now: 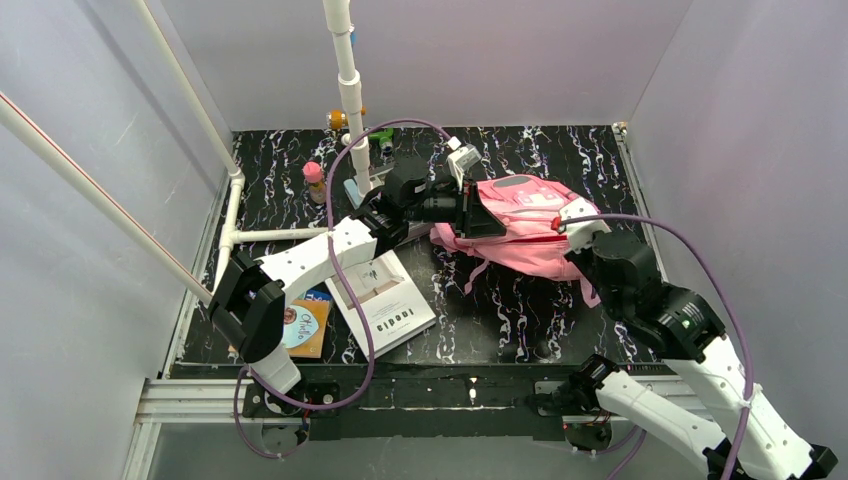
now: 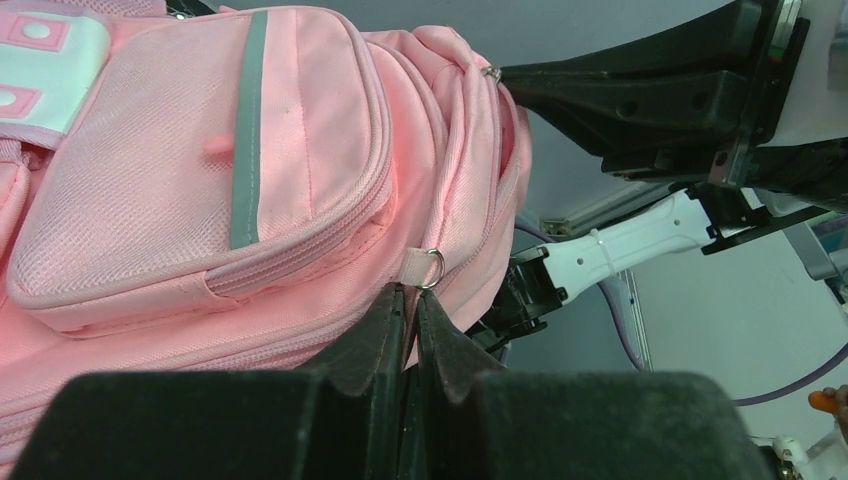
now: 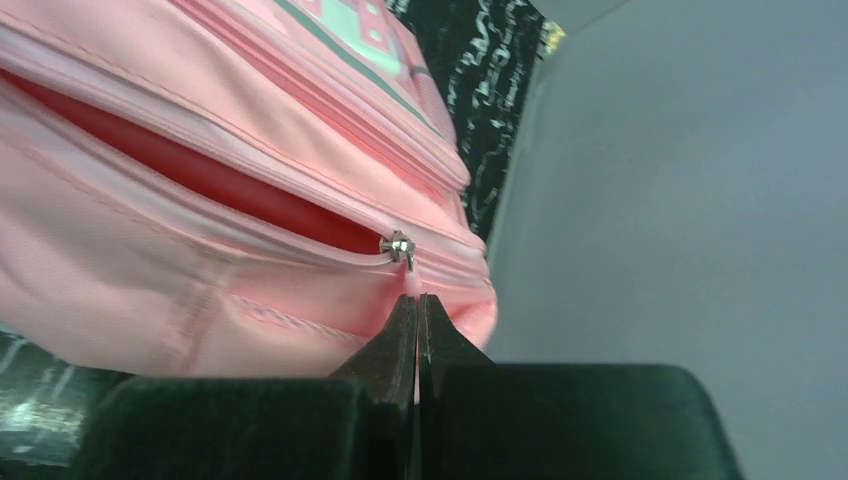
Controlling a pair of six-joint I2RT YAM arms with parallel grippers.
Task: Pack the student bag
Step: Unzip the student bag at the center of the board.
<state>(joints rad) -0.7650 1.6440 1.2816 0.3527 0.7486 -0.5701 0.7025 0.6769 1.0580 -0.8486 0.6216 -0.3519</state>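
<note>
The pink student bag [image 1: 520, 225] lies at the back right of the black marbled table, white patch up. Its main zip is partly open and shows a red lining [image 3: 230, 195]. My left gripper [image 1: 472, 212] is shut on a fold of the bag's fabric at its left end, just below a small tab with a metal ring [image 2: 428, 266]. My right gripper [image 1: 572, 228] is shut on the pink pull tab of the zip slider [image 3: 398, 245] at the bag's right end. The bag fills about the left half of both wrist views [image 2: 200, 190] [image 3: 150, 260].
A white booklet [image 1: 385, 300] lies closed in front of the left arm. A round-labelled card [image 1: 303, 327] lies at the front left. A pink-capped bottle [image 1: 316, 182] and small toys [image 1: 340, 120] stand at the back by a white pipe frame [image 1: 350, 90]. Grey walls close in on both sides.
</note>
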